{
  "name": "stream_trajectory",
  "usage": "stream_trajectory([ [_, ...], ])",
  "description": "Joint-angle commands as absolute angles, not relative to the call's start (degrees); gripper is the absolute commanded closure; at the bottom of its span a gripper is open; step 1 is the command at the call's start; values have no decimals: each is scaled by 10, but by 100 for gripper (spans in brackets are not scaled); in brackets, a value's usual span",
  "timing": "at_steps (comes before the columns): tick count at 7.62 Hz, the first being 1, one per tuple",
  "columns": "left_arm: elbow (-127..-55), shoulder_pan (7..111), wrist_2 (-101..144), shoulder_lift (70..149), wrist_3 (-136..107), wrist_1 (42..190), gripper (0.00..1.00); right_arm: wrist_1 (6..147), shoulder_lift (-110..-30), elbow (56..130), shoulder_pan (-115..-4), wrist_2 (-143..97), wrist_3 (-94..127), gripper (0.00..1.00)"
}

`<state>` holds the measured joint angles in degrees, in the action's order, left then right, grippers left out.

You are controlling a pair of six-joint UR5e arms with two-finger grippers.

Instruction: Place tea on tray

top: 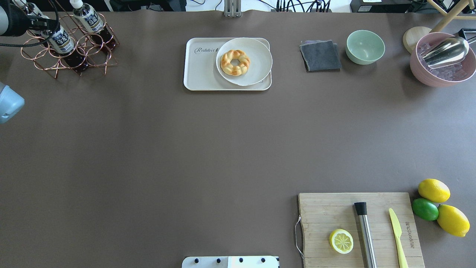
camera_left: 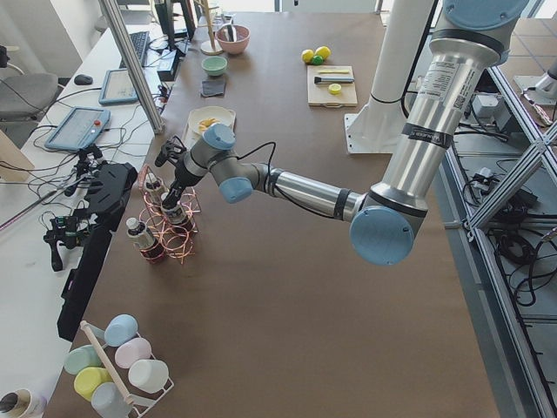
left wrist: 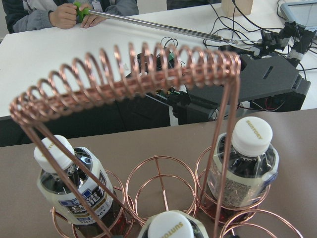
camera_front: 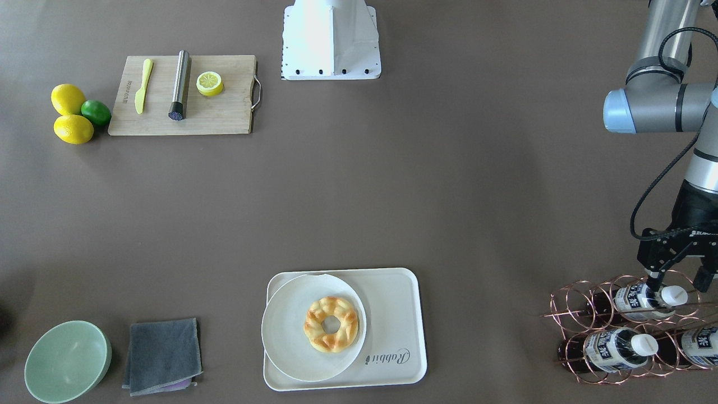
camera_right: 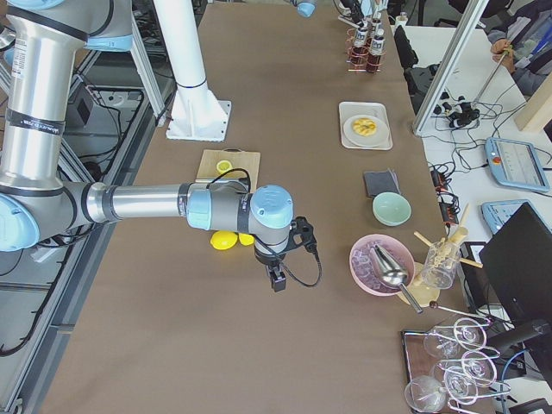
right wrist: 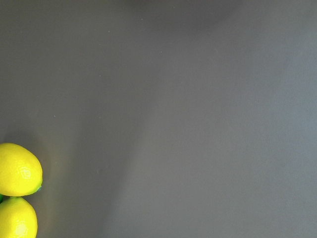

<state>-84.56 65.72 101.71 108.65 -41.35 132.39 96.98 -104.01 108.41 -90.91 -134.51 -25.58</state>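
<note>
Seen from the operators' side, the brown table [camera_front: 359, 196] carries the cream tray [camera_front: 392, 314] at six o'clock, with a white plate [camera_front: 286, 331] and a ring pastry [camera_front: 317, 331] resting on it. The copper wire rack [left wrist: 125, 74] stands at four o'clock, well apart from the tray, with three bottles in it. The left gripper [camera_front: 677, 278] hangs over the uppermost bottle, the tea [camera_front: 636, 300], jaws wide to either side of its white cap. The right gripper [camera_right: 276, 280] hovers near the lemons [camera_right: 226, 240]; I cannot tell how its jaws stand.
</note>
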Motion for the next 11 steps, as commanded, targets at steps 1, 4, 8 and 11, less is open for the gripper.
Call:
stream_trajectory([
  [1, -820, 658, 1014, 1110, -410, 1325, 26, 970, -1045, 1084, -910, -1346, -256, 0],
  [4, -811, 658, 1015, 1114, -408, 1326, 29, 970, -1055, 1088, -910, -1349, -256, 0],
  [8, -811, 655, 1018, 1104, -406, 1339, 34, 970, -1061, 1093, -910, -1351, -255, 0],
  [11, -813, 656, 1017, 1104, -417, 1339, 79, 969, -1061, 1096, -910, -1357, -250, 0],
])
